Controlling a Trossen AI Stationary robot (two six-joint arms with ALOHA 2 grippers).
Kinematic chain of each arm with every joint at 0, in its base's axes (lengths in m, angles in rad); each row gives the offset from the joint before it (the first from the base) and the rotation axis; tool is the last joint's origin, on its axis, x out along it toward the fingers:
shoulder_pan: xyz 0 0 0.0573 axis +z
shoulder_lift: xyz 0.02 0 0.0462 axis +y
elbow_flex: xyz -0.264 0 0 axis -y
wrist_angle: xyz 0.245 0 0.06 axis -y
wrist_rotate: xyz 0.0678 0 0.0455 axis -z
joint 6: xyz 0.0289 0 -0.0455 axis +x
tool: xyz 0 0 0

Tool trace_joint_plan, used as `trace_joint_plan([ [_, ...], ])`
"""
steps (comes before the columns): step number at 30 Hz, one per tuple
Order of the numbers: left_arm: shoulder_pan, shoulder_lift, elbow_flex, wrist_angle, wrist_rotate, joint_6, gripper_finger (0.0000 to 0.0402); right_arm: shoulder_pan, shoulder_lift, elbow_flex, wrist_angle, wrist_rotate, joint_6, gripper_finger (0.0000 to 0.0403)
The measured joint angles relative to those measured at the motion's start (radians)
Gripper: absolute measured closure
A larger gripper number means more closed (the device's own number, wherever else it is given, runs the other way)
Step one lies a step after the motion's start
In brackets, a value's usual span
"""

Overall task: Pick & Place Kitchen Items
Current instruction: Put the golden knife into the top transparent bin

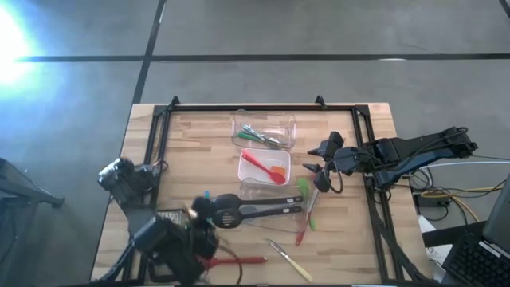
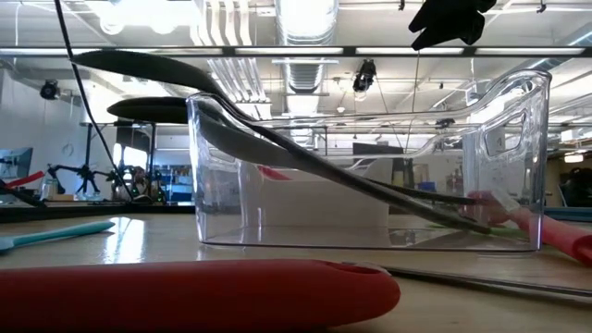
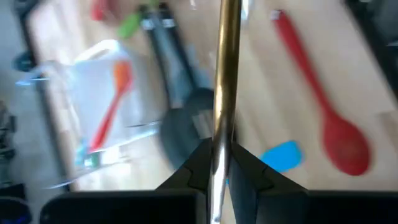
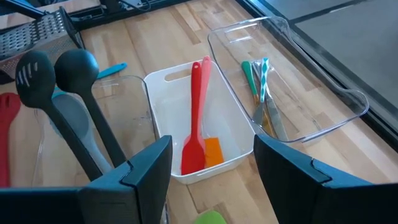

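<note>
The left tool (image 3: pixel 217 177) grips a blurred metal rod (image 3: pixel 227 74), ends unseen.

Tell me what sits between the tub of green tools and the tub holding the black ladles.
The white-bottomed middle tub with a red spatula, seen in the high view.

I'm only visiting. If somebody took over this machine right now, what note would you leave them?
Left pincer: shut on a slim metal handle.
Right pincer: open, empty, beside the middle tub.
Done: red spatula in that tub; green and teal tools in the far tub; black ladle and slotted spoon in the near tub.
Left: red spoon, wood-handled tool and green-tipped tool lie loose outside the tubs.
</note>
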Motion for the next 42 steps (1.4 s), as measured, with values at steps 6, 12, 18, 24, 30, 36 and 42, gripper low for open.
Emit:
trace_joint_plan([
  [6,0.147,-0.084,-0.002,0.020,-0.154,0.168,0.0371,0.000,0.000,0.000,-0.001,0.000,0.000,0.0184],
  [12,0.346,-0.137,-0.004,0.195,-0.217,0.439,0.0371,0.006,0.000,-0.008,-0.008,0.001,0.005,0.0184],
  [18,0.541,-0.150,-0.055,0.449,-0.069,0.653,0.0371,0.013,-0.001,-0.060,0.015,0.011,-0.012,0.0184],
  [24,0.693,-0.190,-0.189,0.702,0.145,0.740,0.0371,0.014,-0.003,-0.135,0.100,0.024,-0.047,0.0184],
  [30,0.834,-0.299,-0.453,1.040,0.348,0.752,0.0371,0.015,-0.055,-0.239,0.391,0.083,-0.174,0.0184],
  [36,0.958,-0.399,-0.736,1.521,0.644,0.697,0.0371,0.012,-0.078,-0.354,0.831,0.088,-0.427,0.0184],
  [42,1.041,-0.435,-0.900,1.833,0.891,0.540,0.0371,-0.048,-0.056,-0.368,0.971,0.079,-0.539,0.0184],
])
